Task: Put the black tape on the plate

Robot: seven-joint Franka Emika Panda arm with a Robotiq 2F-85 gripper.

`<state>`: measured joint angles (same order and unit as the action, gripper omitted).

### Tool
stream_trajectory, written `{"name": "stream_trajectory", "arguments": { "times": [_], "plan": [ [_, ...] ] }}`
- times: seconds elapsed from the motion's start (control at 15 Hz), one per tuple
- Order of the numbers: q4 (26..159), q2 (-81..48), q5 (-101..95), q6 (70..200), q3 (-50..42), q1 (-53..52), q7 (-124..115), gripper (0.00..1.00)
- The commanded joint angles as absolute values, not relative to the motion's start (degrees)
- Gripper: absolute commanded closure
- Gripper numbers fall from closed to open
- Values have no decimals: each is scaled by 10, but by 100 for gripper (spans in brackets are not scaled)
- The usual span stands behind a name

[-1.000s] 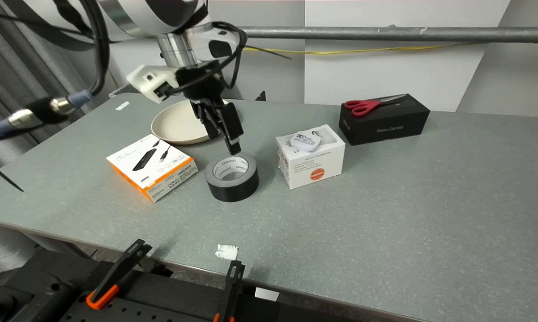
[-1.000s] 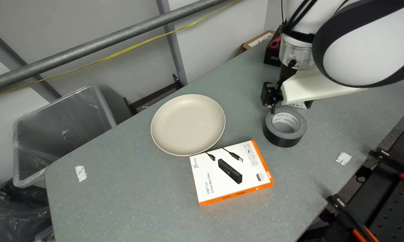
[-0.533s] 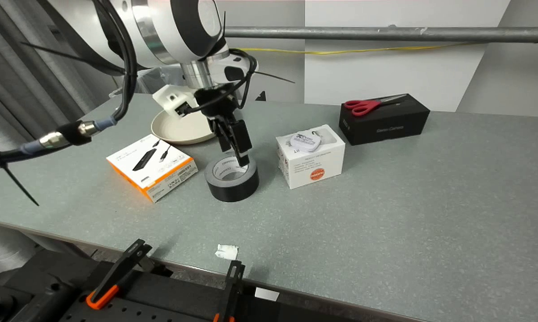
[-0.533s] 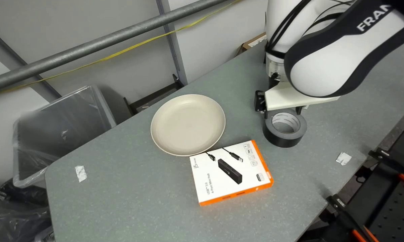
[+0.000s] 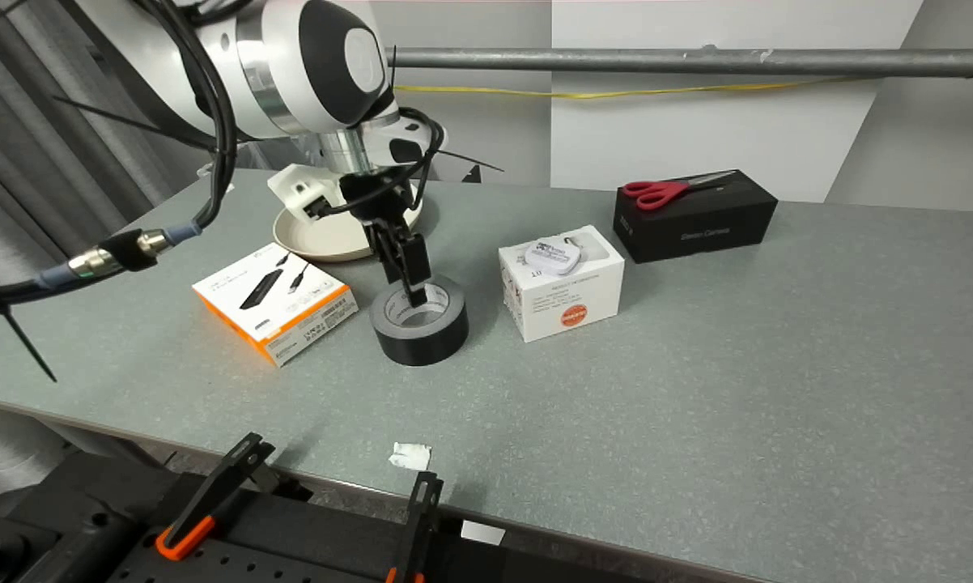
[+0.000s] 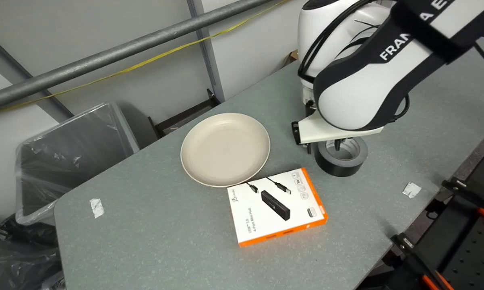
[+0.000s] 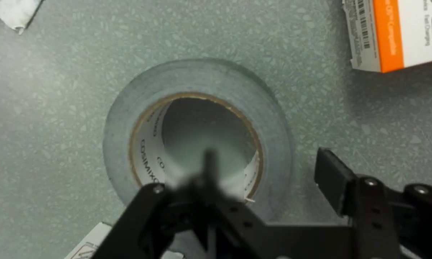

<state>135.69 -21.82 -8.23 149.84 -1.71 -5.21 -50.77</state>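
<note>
On a speckled grey-green tabletop (image 5: pixel 737 389), lying flat, hollow facing up, axis upright: the black tape (image 5: pixel 423 345), round, with "COSIMIXO" printed inside the core. Above, the gripper (image 7: pixel 268 167), jaws well apart and holding nothing, one finger over or inside the hollow (depth unclear), the other outside the ring. To one side, an orange-and-white box (image 6: pixel 277 207) reading "4-Port Mini Hub", the cream plate (image 6: pixel 226 149) just beside; to the other, a white box (image 5: pixel 563 300) marked "PRODUCT INFORMATION". Farther off, a black box (image 5: pixel 705 231) lettered "Stereo Camera", under red scissors (image 5: pixel 655 194). Behind, a metal pipe (image 5: pixel 697 60) along pale walls (image 5: pixel 697 146); past the tabletop's end, a plastic-lined bin (image 6: pixel 77 161).
</note>
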Motion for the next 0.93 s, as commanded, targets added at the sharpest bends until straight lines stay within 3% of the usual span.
{"name": "stream_trajectory", "arguments": {
  "times": [0.0, 0.33, 0.87],
  "plan": [
    [1336, -246, -64, 1513, -31, -72, -502, 58],
    [1350, -210, -38, 1500, -18, -62, -466, 97],
    [1361, -86, -19, 1499, 5, -72, -426, 94]
  ]
}}
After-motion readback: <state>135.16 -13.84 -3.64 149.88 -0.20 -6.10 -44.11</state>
